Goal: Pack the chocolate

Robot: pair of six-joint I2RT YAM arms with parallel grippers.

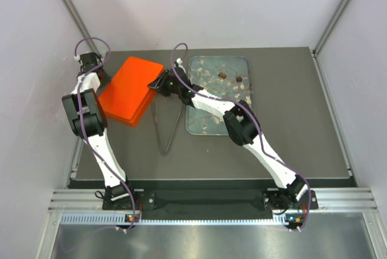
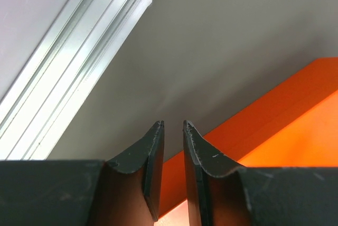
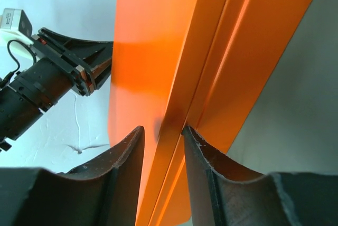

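Right claw (image 3: 161, 136) partly open around the rim of the orange box (image 1: 130, 89). Left claw (image 2: 173, 125) nearly together at the box's 9 o'clock edge; could not tell if it pinched anything. Chocolate (image 1: 222, 75) lay in the glassy tray (image 1: 239, 120) on the bench (image 1: 290, 126), at 3 o'clock from the right claw. The right arm was nearer. Tray's long axis ran 12 to 6.
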